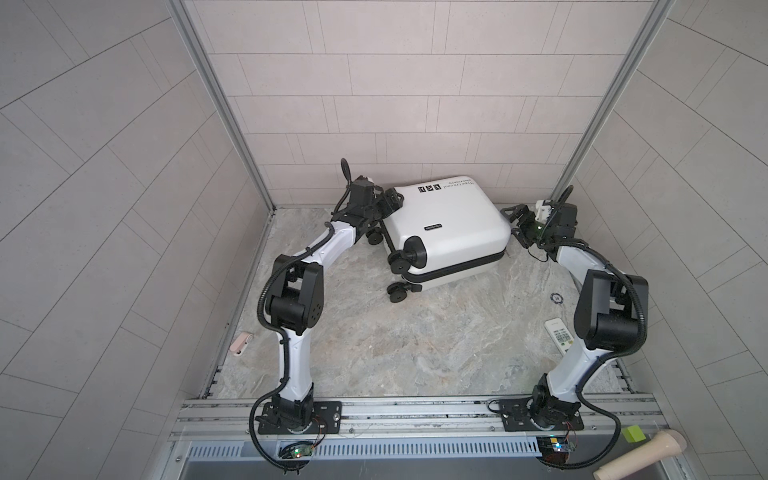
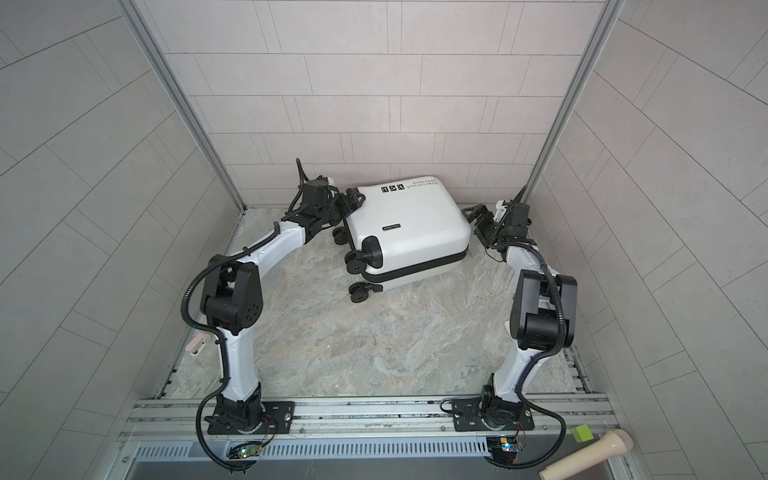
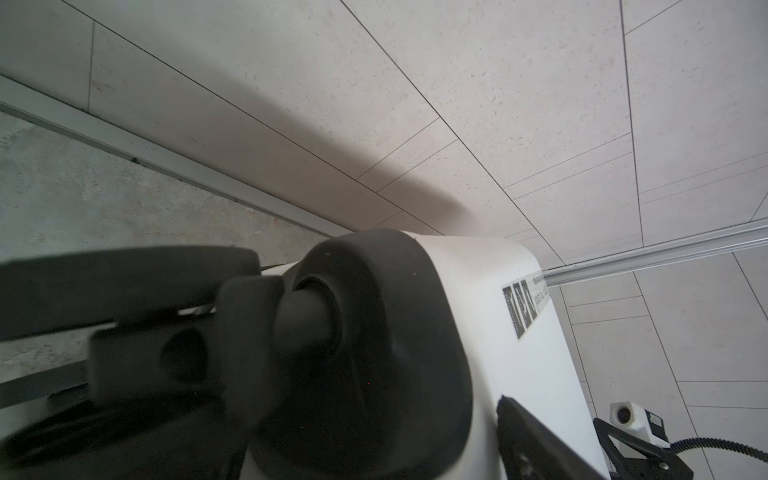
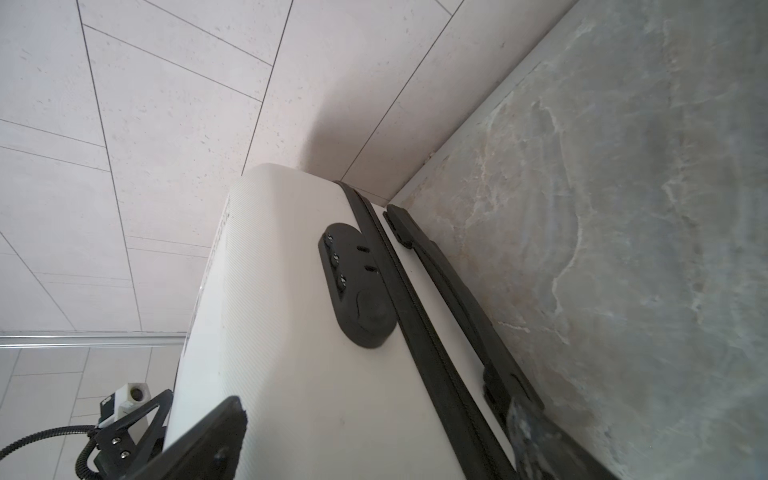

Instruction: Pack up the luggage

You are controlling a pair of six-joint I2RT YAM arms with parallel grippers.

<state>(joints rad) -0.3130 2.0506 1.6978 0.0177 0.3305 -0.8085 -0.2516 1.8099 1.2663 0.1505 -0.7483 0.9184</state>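
Logged the luggage (image 1: 449, 232) zipped shut, lying flat on one shell at the back of the marble surface (image 1: 415, 332), close to the rear wall in both top views. Noted wheels (image 1: 399, 262) facing the left arm, with the carry handle (image 4: 457, 291) and combination lock (image 4: 357, 286) facing the right arm.

Found the left gripper (image 1: 394, 200) at the far wheel-end corner, jaws released and spread wide about that corner. Cannot tell whether either finger touches the shell.

Found the right gripper (image 1: 516, 226) just beside the handle end, jaws likewise released and spread. Cannot tell contact there either.

Spotted a white remote (image 1: 559, 334) by the right arm and a small pink item (image 1: 241, 344) at the left edge, both well apart from the luggage.
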